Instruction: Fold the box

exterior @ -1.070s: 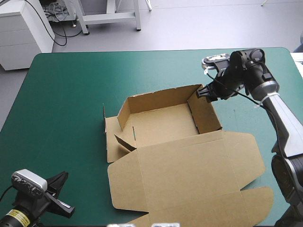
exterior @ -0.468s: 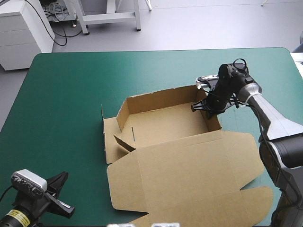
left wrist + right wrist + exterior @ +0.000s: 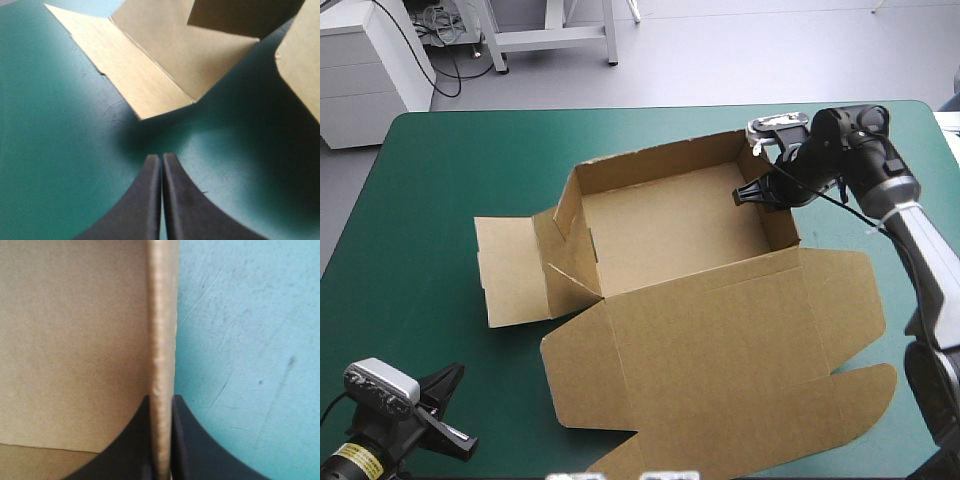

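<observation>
- The brown box [image 3: 670,235] is being lifted off the teal-green desk [image 3: 440,170] by my right hand, as an open tray, a little to the right of the middle.
- Its far wall [image 3: 655,165] and right wall [image 3: 775,215] are raised; the left wall [image 3: 570,225] is up too, leaning a little outward.
- A side flap [image 3: 508,268] sticks out in the air above the desk, left of the tray.
- The lid [image 3: 710,350] extends toward the near edge, with a rounded tab [image 3: 860,395] at its near right corner.
- My right hand [image 3: 748,193] is at the top edge of the right wall, near the far corner.
- My left hand [image 3: 450,382] is at the desk's near left corner, well apart from the box.
</observation>
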Tool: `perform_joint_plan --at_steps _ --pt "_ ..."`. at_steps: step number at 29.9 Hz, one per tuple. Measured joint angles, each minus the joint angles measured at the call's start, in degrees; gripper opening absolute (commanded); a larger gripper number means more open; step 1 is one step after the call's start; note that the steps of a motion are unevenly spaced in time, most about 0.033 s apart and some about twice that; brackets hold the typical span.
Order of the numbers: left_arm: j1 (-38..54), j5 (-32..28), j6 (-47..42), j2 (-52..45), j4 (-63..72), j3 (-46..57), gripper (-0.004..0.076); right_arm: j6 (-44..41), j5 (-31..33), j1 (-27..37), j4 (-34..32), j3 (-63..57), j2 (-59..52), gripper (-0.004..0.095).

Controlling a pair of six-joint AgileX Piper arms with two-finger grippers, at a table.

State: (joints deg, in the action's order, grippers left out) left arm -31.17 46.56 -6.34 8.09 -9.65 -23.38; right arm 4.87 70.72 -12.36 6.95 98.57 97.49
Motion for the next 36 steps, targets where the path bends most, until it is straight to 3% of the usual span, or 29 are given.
perform_joint_plan --at_steps 11,14,19,21,26,31,36 --pt "0.0 0.0 -0.2 0.0 0.0 0.0 0.0014 -1.6 0.8 0.0 -4.7 0.4 -14.8 -0.0016" --pt "0.0 0.0 -0.2 0.0 0.0 0.0 0.0104 -2.2 0.8 0.0 -5.3 0.4 -16.4 -0.0016" --pt "0.0 0.0 -0.2 0.0 0.1 0.0 0.0378 -2.7 0.8 0.0 -5.1 0.4 -17.4 -0.0016" --pt "0.0 0.0 -0.2 0.0 0.1 0.0 0.0426 -2.9 0.8 0.0 -5.0 0.4 -17.4 -0.0016" --pt "0.0 -1.6 -0.7 0.0 0.8 0.0 0.0424 -3.2 0.8 0.0 -5.0 0.4 -17.4 -0.0016" --pt "0.0 -7.5 -1.5 0.1 1.5 0.0 0.0424 -3.2 0.8 0.0 -5.0 0.4 -17.4 -0.0017" --pt "0.0 -8.3 -10.8 3.3 -6.7 -0.1 0.0423 -3.4 0.8 0.0 -5.0 0.4 -17.4 -0.0017"
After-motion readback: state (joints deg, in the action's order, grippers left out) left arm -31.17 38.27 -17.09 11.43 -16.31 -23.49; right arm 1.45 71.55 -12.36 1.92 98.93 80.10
